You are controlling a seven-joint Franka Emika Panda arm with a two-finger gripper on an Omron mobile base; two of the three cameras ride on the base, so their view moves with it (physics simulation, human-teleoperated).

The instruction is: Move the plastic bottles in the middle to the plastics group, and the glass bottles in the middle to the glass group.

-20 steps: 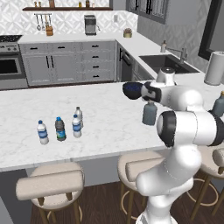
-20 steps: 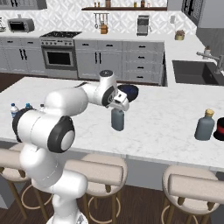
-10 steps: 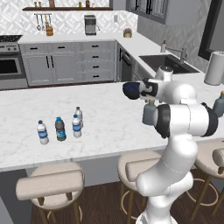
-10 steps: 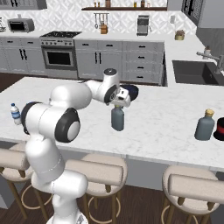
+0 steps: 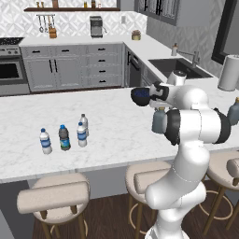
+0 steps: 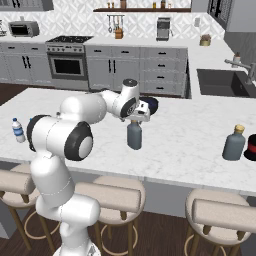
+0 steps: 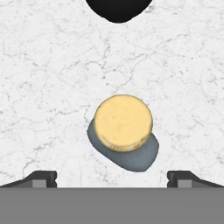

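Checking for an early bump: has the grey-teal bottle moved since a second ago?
No. The grey-teal bottle stands at the same spot beside the dark blue bowl.

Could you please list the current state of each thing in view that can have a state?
gripper: open, directly above the grey-teal bottle, holding nothing.
grey-teal bottle: upright on the counter, tan cap on, ungripped.
dark slate-blue bottle: upright, capped, near the counter's right end.
four slim bottles: upright together on the counter, caps on.
dark blue bowl: right way up on the counter, behind the grey-teal bottle.
paper roll: standing upright.
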